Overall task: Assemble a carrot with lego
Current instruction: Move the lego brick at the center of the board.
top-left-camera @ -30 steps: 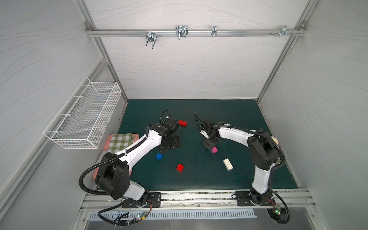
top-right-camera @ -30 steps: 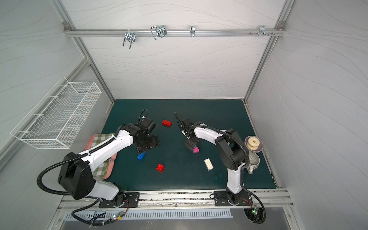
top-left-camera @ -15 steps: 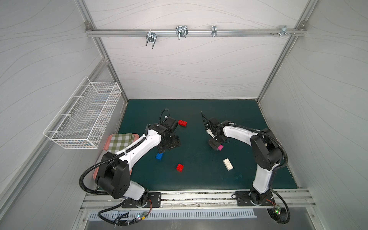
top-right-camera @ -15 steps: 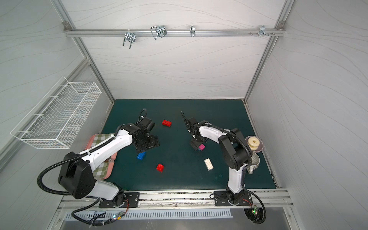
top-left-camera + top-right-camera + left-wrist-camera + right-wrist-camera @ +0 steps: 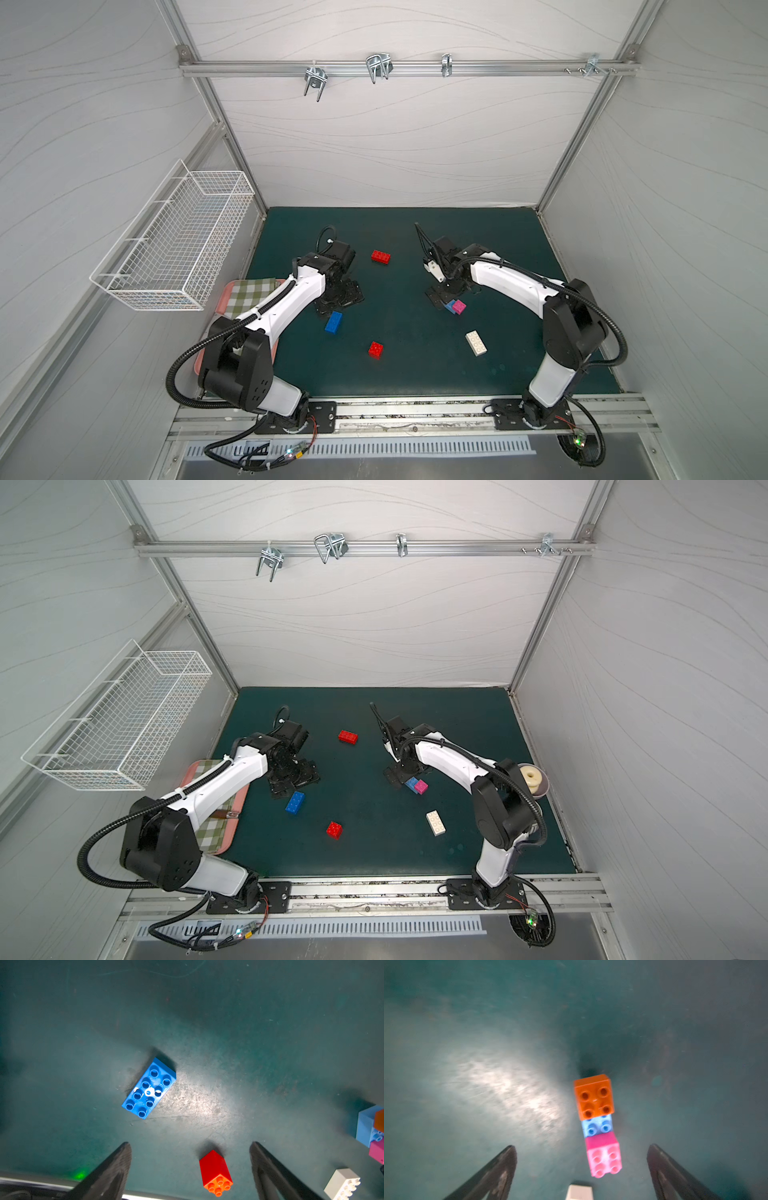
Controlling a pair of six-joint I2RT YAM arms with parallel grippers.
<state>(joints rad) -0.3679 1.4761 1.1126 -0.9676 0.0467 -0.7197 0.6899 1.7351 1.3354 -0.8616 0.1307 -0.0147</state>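
The carrot is a small joined cluster [image 5: 597, 1124]: an orange brick and a pink brick on a light blue one, lying on the green mat. In both top views it shows as blue and pink [image 5: 456, 306] [image 5: 417, 786]. My right gripper [image 5: 581, 1146] [image 5: 441, 297] hangs open just above and beside it, touching nothing. My left gripper [image 5: 190, 1144] [image 5: 340, 301] is open over the mat, above a loose blue brick [image 5: 149, 1087] [image 5: 333, 322]. A small red brick [image 5: 216, 1172] [image 5: 375, 349], a longer red brick [image 5: 380, 256] and a white brick [image 5: 476, 343] [image 5: 579, 1192] lie loose.
A pink tray [image 5: 231, 833] with a checked cloth sits at the mat's left edge under my left arm. A wire basket [image 5: 178, 245] hangs on the left wall. A bowl with a ring-shaped thing in it stands at the right edge behind my right arm.
The pink and blue cluster has shifted a little to the right, along with my right gripper, which held it and has since let go. My left arm has moved a little to the left.
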